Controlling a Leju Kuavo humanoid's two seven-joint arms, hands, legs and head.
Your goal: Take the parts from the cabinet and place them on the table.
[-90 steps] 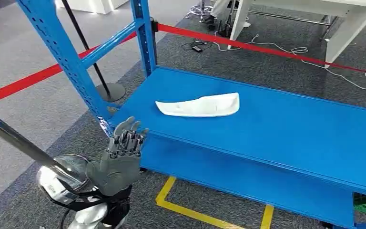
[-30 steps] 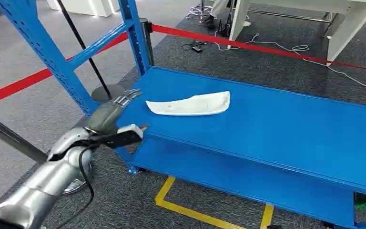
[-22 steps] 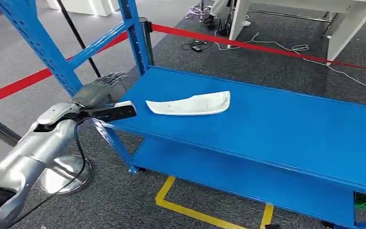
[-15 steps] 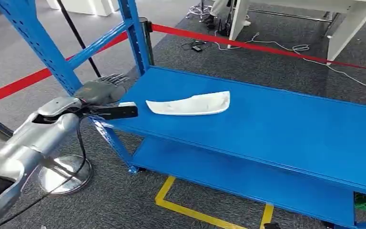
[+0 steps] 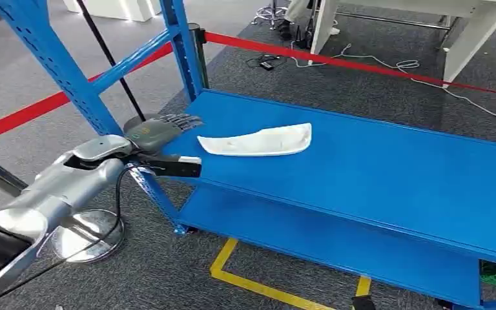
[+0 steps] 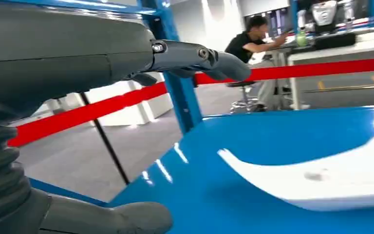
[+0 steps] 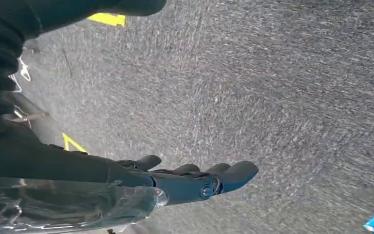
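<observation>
Item: one long, curved white moulded plastic part (image 5: pixel 258 141), lying flat on the upper shelf of the blue steel cabinet (image 5: pixel 374 174), toward the shelf's 10 o'clock corner, its pointed end at 9 o'clock and its broad end at 3 o'clock; nothing touches it. Left hand (image 5: pixel 158 128): grey, at the end of the silver arm, positioned at the shelf's 9 o'clock edge beside the blue perforated upright post (image 5: pixel 187 45), just beside the part's pointed end but apart from it; its fingers (image 6: pixel 199 56) are released and spread, grasping nothing, with the thumb low near the shelf surface in the left wrist view and the part (image 6: pixel 331 178) lying ahead of the palm. Right hand (image 7: pixel 195 180): hanging over grey carpet floor (image 7: pixel 272 87), fingers loosely extended, holding nothing. Step in hand, by judgement: the approach to the first grasp; no part has reached the counter, which is not identifiable here. Handling advice: the part is thin and low, so the thumb should slide under or against the near edge while the fingers come over the top, closing on the narrow end where the span suits the hand. Keep the wrist clear of the post. Lift level, since a long piece held at one end will tend to droop or swing.
</observation>
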